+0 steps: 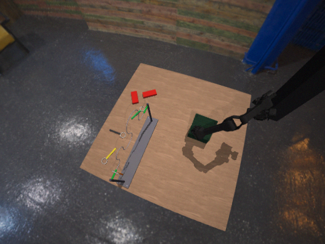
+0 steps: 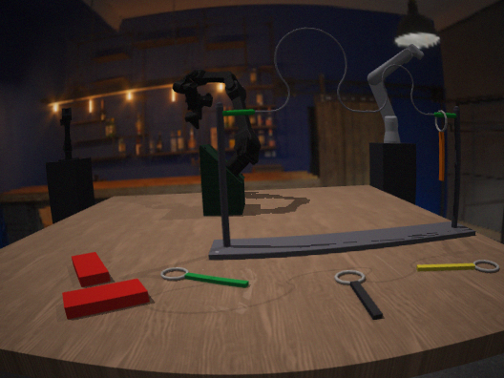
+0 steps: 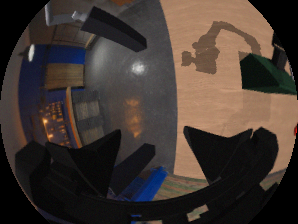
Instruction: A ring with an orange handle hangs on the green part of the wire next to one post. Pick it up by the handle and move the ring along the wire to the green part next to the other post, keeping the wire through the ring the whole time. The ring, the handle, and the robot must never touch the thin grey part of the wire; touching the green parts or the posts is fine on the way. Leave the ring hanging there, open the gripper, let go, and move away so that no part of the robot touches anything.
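The ring (image 2: 436, 121) hangs on the right green part (image 2: 451, 115) of the wire, beside the right post (image 2: 456, 167) in the exterior view. Its orange handle (image 2: 441, 155) (image 1: 119, 174) points straight down. The other green part (image 2: 239, 113) is beside the left post (image 2: 222, 181). The thin grey wire (image 2: 309, 28) runs between them in tall bends. My gripper (image 3: 153, 131) (image 2: 194, 122) is open and empty, raised on the robot's side, well away from the ring and wire. The fingers stand wide apart in the wrist view.
The grey base bar (image 1: 138, 154) (image 2: 344, 242) carries both posts. Loose rings with a green handle (image 2: 217, 280), a black handle (image 2: 367, 300) and a yellow handle (image 2: 446, 267) lie on the table. Two red blocks (image 1: 135, 97) (image 1: 149, 93) lie near the other post. A dark green block (image 1: 201, 120) is under the arm.
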`<move>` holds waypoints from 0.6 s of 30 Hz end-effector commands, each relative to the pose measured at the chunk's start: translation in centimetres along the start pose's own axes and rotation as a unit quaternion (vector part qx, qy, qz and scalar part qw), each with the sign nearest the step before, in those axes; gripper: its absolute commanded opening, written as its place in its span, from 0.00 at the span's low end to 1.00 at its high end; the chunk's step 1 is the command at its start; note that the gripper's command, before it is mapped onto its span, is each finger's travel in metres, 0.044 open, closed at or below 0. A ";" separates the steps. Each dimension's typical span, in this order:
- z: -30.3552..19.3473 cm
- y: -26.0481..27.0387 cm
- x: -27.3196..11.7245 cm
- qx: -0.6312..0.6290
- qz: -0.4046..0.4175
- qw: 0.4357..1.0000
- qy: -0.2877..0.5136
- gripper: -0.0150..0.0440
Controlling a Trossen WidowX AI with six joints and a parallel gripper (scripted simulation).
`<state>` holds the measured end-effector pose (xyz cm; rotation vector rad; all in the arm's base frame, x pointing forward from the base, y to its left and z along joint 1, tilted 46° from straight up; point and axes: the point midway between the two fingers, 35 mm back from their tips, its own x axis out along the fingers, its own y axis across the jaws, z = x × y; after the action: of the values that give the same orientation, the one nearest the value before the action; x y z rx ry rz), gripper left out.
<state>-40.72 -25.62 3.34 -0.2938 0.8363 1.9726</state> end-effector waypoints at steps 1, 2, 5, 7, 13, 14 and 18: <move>0.0 0.0 -0.1 -0.001 0.000 1.000 0.000 0.89; -0.1 0.0 -0.2 -0.005 0.002 1.000 0.002 0.84; -0.7 -0.2 -1.5 -0.032 0.010 0.999 0.012 0.71; -1.3 -0.4 -3.0 -0.055 0.021 0.998 0.024 0.62; -2.8 -1.1 -7.6 -0.108 0.062 0.990 0.067 0.53; -3.1 -1.2 -8.4 -0.117 0.069 0.988 0.074 0.53; -3.9 -1.9 -11.6 -0.153 0.099 0.978 0.101 0.53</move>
<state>-34.82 -34.05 5.36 -0.5634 0.7332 2.2399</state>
